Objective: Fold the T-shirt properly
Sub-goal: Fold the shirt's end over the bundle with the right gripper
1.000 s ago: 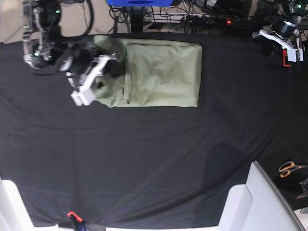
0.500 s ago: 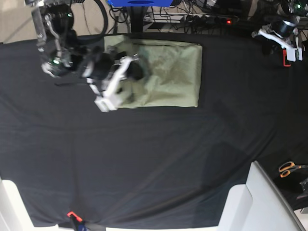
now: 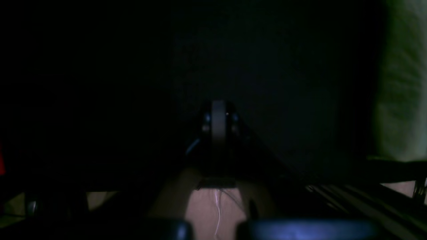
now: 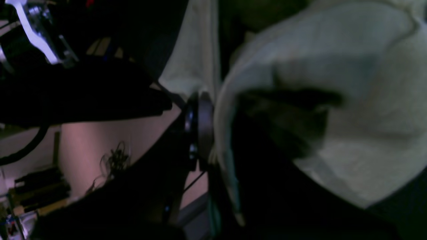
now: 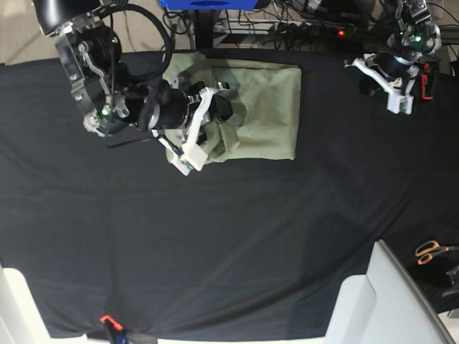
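Most of the folding looks done, approx. two-thirds by my estimate. T-shirt lies at 12 o'clock of the black table cloth, already narrowed to a compact rectangle; its 3 o'clock and 6 o'clock edges lie straight. Right gripper is clamped tight on shirt fabric at the 9 o'clock end, w/ cloth bunched and raised over the body; wrist view confirms a fold draped against the closed jaws. Left gripper sits at 2 o'clock, well apart from the shirt, closed, holding nothing. Outstanding: lay the carried end flat, release, check edges align. Scissors idle at 4 o'clock.
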Motion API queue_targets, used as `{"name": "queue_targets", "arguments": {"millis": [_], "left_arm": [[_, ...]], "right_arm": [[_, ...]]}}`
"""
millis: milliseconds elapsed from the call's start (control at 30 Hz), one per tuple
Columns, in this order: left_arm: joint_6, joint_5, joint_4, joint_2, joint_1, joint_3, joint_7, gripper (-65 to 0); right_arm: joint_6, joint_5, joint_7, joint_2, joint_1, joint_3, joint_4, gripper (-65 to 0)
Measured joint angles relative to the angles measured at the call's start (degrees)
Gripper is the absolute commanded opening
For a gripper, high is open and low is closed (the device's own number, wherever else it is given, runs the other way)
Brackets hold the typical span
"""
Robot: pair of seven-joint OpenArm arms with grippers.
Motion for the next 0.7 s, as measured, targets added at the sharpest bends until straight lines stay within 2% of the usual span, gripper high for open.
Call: {"name": "queue_targets", "arguments": {"millis": [100,167,267,333,467,700], "left_arm": [[-0.1,-0.5,0.0,1.0,-1.8,3.2,-0.1,-65.0],[1.1,-0.5,0.0,1.4,-2.7,5.1,-0.2,-65.0],[6.1,-0.5,-0.2,1.4,-2.8,9.4,-0.3,-65.0],[7.6,-0.5,-0.3,1.1,-2.6,12.8,-0.2,-65.0],[7.9,-0.5,-0.3,1.4,-2.7,16.3,-0.3,-65.0],[7.9,-0.5,-0.3,1.5,-2.6,18.1,-0.3,-65.0]], "right_arm": [[0.0,0.1,-0.3,-0.5,1.4,-1.7,-1.5,-64.2],[0.2,0.1,-0.4,-0.6,2.3,-2.4,-2.0,-64.2],[0.2,0.0,-0.2,-0.3,3.0,-3.5,-2.1,-64.2],[0.2,0.0,-0.5,-0.3,3.9,-4.5,-2.3,-64.2],[0.2,0.2,-0.4,-0.5,4.9,-6.0,-2.7,-64.2],[1.1,-0.1,-0.5,-0.3,5.6,-7.6,-2.7,-64.2]]}}
